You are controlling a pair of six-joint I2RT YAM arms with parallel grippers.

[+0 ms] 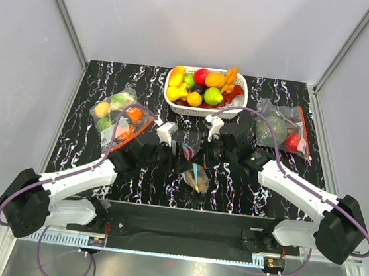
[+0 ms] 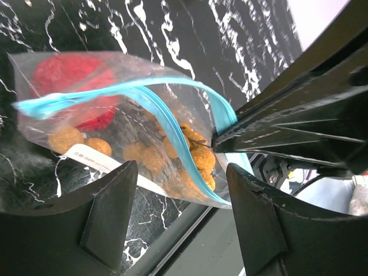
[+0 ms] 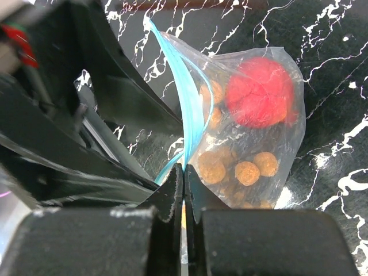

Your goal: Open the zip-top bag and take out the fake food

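The bag (image 1: 197, 177) is near the middle of the tabletop's (image 1: 78, 132) near edge, with a red fruit (image 3: 259, 92) and tan balls (image 3: 247, 172) inside. The right jaws are clamped on its blue strip (image 3: 192, 115). The left jaws stand wide apart, gripping nothing.

Count with me: three clear bags on the table. One small clear crinkly plastic bag with a teal-blue zip strip (image 1: 197, 177) sits at six o'clock, one clear plastic bag with an orange-red zip strip (image 1: 116, 120) at ten, and a second orange-zipped bag (image 1: 280, 127) at two. One white slotted plastic basket (image 1: 204, 111) is at twelve. The teal-zipped bag holds one bumpy red round fruit (image 3: 260, 92) and one bunch of tan-brown balls (image 3: 247, 172). At least six balls show.
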